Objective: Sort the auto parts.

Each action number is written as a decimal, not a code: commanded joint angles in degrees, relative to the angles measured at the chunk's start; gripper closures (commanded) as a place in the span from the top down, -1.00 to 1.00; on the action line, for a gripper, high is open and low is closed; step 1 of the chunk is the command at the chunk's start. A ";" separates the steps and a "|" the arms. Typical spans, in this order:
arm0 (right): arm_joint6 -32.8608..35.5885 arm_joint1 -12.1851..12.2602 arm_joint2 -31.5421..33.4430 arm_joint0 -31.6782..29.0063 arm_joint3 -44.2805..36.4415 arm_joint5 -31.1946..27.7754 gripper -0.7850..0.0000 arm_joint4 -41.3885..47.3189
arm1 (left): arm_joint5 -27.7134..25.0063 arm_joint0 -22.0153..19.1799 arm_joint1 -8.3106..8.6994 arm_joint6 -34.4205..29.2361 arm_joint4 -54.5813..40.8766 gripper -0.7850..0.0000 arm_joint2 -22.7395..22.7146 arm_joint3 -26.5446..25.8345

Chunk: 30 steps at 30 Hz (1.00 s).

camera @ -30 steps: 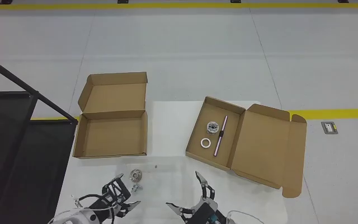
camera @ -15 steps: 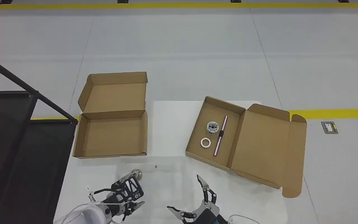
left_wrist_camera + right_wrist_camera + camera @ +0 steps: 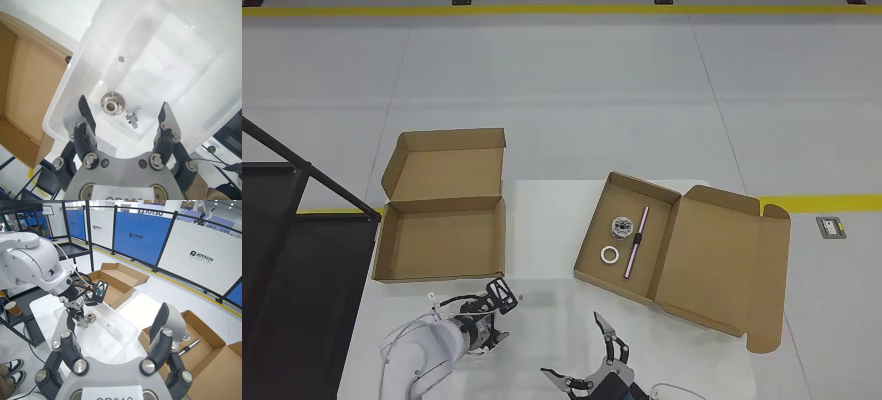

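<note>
Left gripper (image 3: 124,102): hanging spread wide, empty, over clear tray (image 3: 170,66).
Metal flange (image 3: 112,106): lying in tray, just beyond left fingertips, beside small bracket (image 3: 133,117).
Right gripper (image 3: 117,311): gaping, holding nothing.

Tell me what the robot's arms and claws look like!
The left arm is smooth, round and white, with a thin white cable. The left gripper and right gripper both have silver metal bases, black links with shiny bolts and black ribbed fingers.
</note>
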 commanded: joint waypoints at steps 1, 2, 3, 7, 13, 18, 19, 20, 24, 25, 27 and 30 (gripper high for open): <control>0.00 0.00 0.00 0.00 0.00 0.00 1.00 0.00 | 0.79 -1.66 -0.13 -2.42 -1.31 0.40 0.98 1.49; 0.00 0.00 0.00 0.00 0.00 0.00 1.00 0.00 | 1.26 -2.27 -0.19 -3.19 -1.70 0.44 1.36 2.01; 0.00 0.00 0.00 0.00 0.00 0.00 1.00 0.00 | 1.76 -2.82 -0.24 -3.92 -2.10 0.44 1.64 2.59; 0.00 0.00 0.00 0.00 0.00 0.00 1.00 0.00 | 3.42 -4.39 -0.31 -6.09 -3.80 0.57 2.06 4.35; 0.00 0.00 0.00 0.00 0.00 0.00 1.00 0.00 | 6.20 -5.71 -0.29 -8.63 -4.27 0.56 2.39 6.04; 0.00 0.00 0.00 0.00 0.00 0.00 1.00 0.00 | 7.22 -7.54 -0.42 -10.51 -4.96 0.44 3.80 8.68; 0.00 0.00 0.00 0.00 0.00 0.00 1.00 0.00 | 7.41 -8.02 -0.45 -10.92 -5.05 0.42 4.13 9.31; 0.00 0.00 0.00 0.00 0.00 0.00 1.00 0.00 | 7.71 -8.49 -0.50 -11.27 -5.08 0.38 4.46 9.88; 0.00 0.00 0.00 0.00 0.00 0.00 1.00 0.00 | 9.03 -9.94 -0.65 -12.43 -4.77 0.30 5.74 11.64; 0.00 0.00 0.00 0.00 0.00 0.00 1.00 0.00 | 9.30 -10.18 -0.68 -12.56 -4.70 0.22 6.00 11.92; 0.00 0.00 0.00 0.00 0.00 0.00 1.00 0.00 | 9.83 -10.65 -0.72 -12.63 -4.64 -0.02 6.35 12.49; 0.00 0.00 0.00 0.00 0.00 0.00 1.00 0.00 | 10.33 -11.14 -0.75 -12.68 -4.44 -0.05 6.80 13.09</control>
